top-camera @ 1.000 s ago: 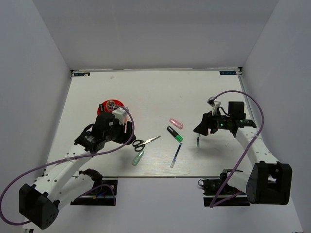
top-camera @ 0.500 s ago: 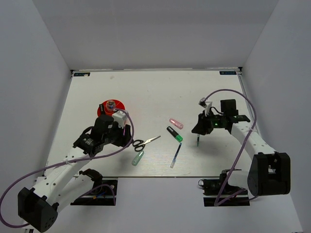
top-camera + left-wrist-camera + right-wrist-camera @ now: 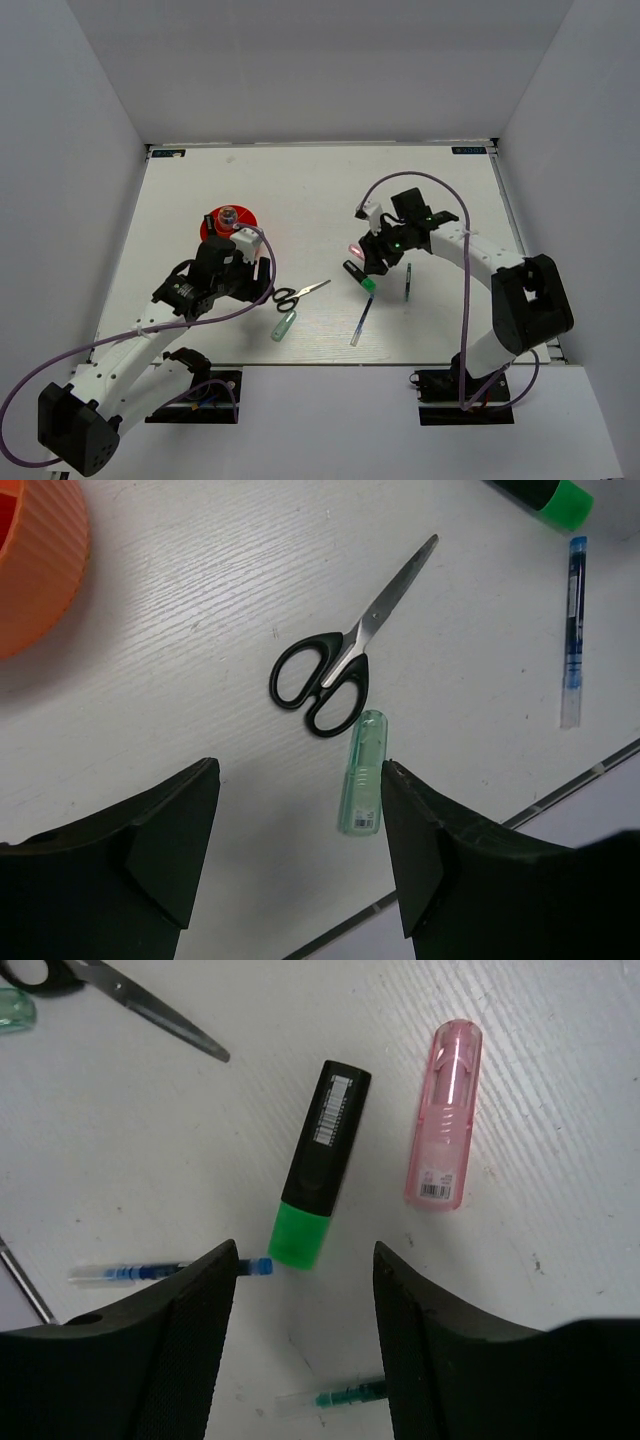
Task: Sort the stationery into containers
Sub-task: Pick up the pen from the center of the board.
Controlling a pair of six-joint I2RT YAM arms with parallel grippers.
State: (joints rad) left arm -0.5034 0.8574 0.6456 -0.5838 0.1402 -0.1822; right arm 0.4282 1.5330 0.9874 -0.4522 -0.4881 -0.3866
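Note:
The orange-red cup (image 3: 212, 222) stands at the left, partly behind my left arm; its edge shows in the left wrist view (image 3: 35, 560). My left gripper (image 3: 266, 282) (image 3: 300, 855) is open and empty above the table, just left of the black-handled scissors (image 3: 299, 294) (image 3: 335, 670) and the pale green tube (image 3: 284, 325) (image 3: 362, 786). My right gripper (image 3: 369, 262) (image 3: 305, 1345) is open and empty above the green-black marker (image 3: 360, 277) (image 3: 315, 1165). The pink marker (image 3: 357, 251) (image 3: 445, 1115), blue pen (image 3: 361, 320) (image 3: 170, 1271) and green pen (image 3: 408, 282) (image 3: 335, 1396) lie near it.
A small round greyish thing (image 3: 228, 213) sits at the cup's far rim. The table's front edge (image 3: 330, 364) runs close in front of the tube and the blue pen. White walls enclose the table on three sides.
My right gripper has swung left, from over the green pen to over the green-black marker. The green pen lies on the table. My left arm has barely moved.

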